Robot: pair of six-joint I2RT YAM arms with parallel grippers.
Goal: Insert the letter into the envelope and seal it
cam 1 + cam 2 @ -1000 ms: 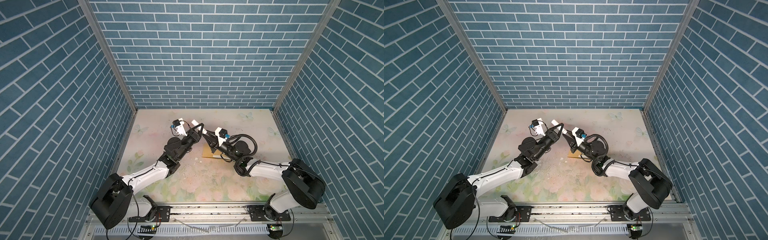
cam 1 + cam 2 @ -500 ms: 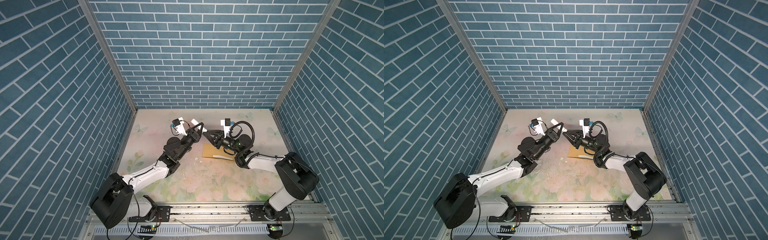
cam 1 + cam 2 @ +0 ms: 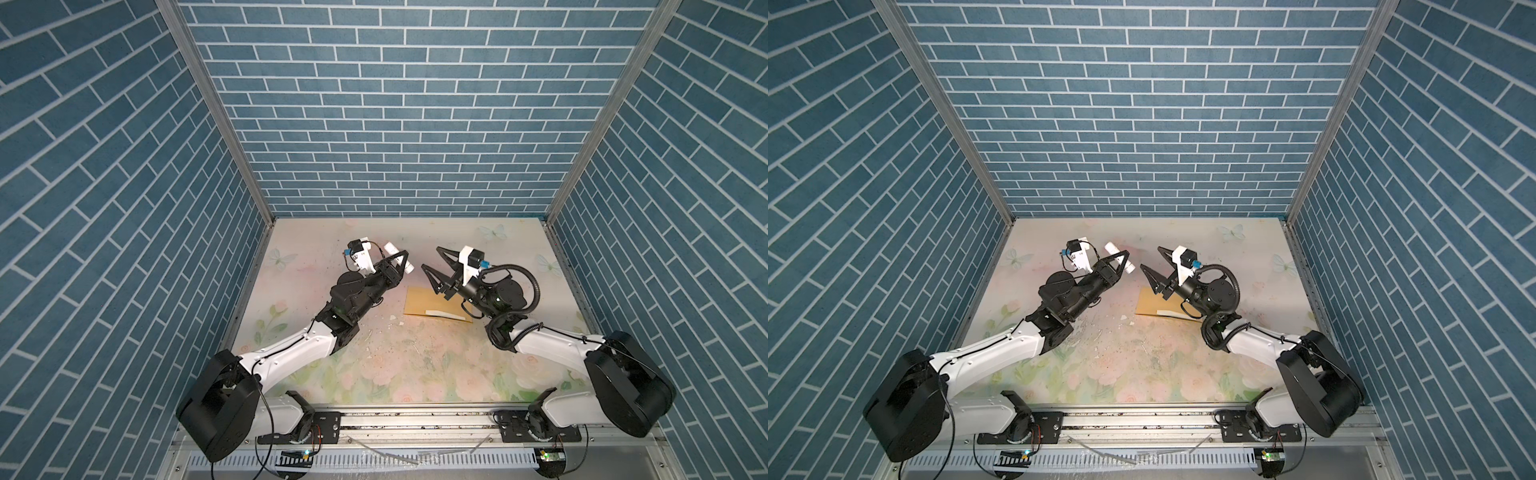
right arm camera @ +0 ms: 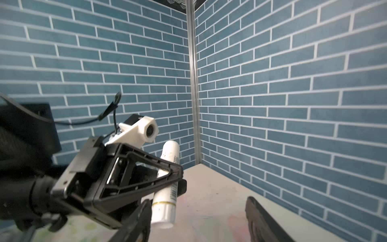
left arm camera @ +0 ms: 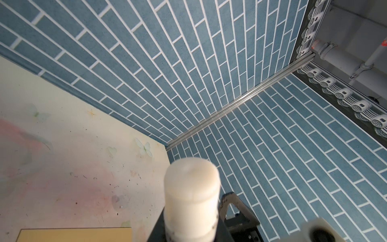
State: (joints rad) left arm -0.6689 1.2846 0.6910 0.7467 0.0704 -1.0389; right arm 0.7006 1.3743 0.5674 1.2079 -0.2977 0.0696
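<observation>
My right gripper [image 3: 429, 262] has drawn back from the end of the white stick and spread wide, empty; my left gripper [image 3: 403, 262] still clamps the white stick [image 4: 166, 184]. The envelope lies flat on the table [image 3: 415, 365]; a pale strip [image 3: 444, 314] shows at its near edge
</observation>
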